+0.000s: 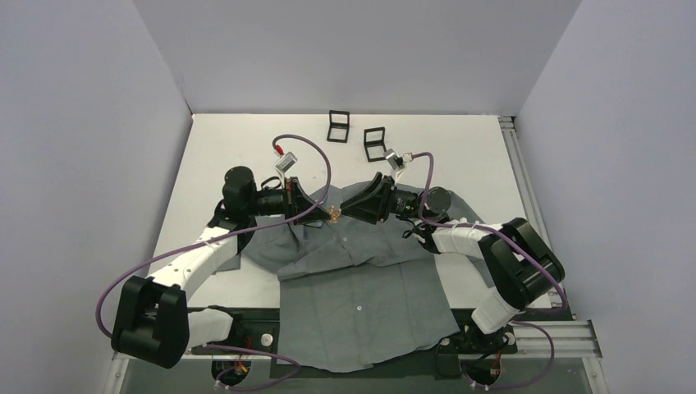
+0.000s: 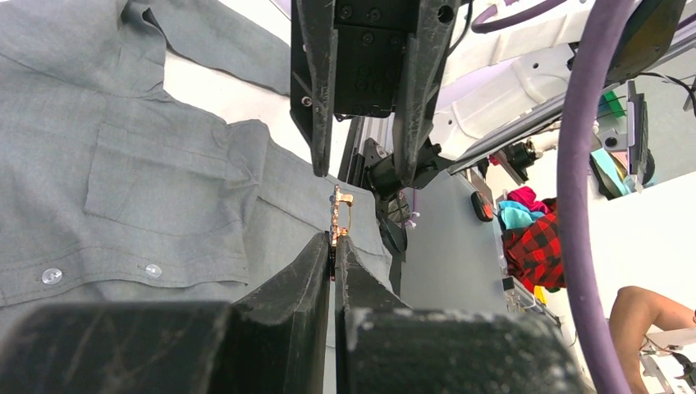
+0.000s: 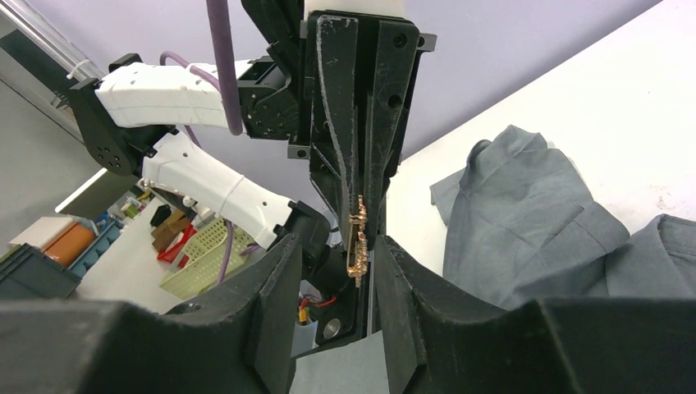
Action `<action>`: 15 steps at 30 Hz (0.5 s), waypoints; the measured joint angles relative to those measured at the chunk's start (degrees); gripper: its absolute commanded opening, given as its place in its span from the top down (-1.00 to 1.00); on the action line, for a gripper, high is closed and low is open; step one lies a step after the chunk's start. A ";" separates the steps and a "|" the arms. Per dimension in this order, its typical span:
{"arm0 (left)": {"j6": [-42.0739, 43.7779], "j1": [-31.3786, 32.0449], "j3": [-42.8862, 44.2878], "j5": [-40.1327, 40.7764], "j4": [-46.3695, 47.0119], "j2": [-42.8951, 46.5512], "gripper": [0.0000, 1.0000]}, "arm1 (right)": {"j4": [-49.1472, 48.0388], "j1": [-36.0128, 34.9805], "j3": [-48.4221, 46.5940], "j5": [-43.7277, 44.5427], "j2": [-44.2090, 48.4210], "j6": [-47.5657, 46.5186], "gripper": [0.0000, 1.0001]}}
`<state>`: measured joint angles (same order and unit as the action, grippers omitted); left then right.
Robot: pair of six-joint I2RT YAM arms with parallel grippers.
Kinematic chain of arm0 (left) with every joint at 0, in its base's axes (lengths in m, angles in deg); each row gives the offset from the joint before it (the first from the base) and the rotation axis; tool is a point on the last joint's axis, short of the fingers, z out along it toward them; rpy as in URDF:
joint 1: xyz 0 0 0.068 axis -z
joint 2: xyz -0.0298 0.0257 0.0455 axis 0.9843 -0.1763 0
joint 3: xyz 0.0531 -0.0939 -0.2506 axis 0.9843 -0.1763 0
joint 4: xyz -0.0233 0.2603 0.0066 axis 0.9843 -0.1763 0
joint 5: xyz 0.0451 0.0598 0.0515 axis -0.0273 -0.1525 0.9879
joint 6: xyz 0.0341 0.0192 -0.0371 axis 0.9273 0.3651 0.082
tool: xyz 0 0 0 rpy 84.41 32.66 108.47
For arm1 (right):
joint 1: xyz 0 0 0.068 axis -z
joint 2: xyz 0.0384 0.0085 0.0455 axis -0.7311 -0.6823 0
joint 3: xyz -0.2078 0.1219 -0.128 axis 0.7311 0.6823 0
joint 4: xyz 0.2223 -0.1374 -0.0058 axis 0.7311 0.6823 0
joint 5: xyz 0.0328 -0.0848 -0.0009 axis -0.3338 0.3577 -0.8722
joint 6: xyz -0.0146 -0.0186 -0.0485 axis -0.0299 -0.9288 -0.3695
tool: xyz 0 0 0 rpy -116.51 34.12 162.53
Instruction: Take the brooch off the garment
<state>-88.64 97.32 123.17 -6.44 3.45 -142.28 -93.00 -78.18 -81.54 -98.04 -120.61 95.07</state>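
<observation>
The grey garment (image 1: 361, 287) lies spread on the white table, its collar end under both grippers. The brooch (image 1: 334, 215), small and coppery, is held edge-on in the air above the collar. My left gripper (image 2: 335, 240) is shut on the brooch (image 2: 338, 215), which sticks out past its fingertips. My right gripper (image 3: 338, 246) faces it from the other side, its jaws apart on either side of the brooch (image 3: 357, 242) without pinching it. In the right wrist view no cloth hangs from the brooch; the garment (image 3: 525, 222) lies below and to the right.
Two small square black boxes (image 1: 338, 125) (image 1: 375, 142) stand at the back of the table (image 1: 230, 156). Grey walls close in the left, back and right. A metal rail (image 1: 525, 180) runs along the table's right edge.
</observation>
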 measured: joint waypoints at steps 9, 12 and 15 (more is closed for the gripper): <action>-2.34 0.00 -0.15 -0.74 2.69 0.11 1.00 | 3.52 -0.79 0.00 0.04 0.00 -2.54 0.55; -2.56 0.00 -0.48 -0.79 3.04 0.24 1.00 | 4.98 -1.16 0.00 0.07 0.00 -3.61 0.63; -2.64 0.00 -0.52 -0.90 3.10 0.26 1.00 | 6.58 -1.42 0.00 0.11 0.00 -4.87 0.76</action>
<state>-91.29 97.32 122.64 -7.34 6.56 -142.02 -86.42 -79.60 -81.54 -97.93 -120.61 90.20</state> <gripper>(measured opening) 0.009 0.170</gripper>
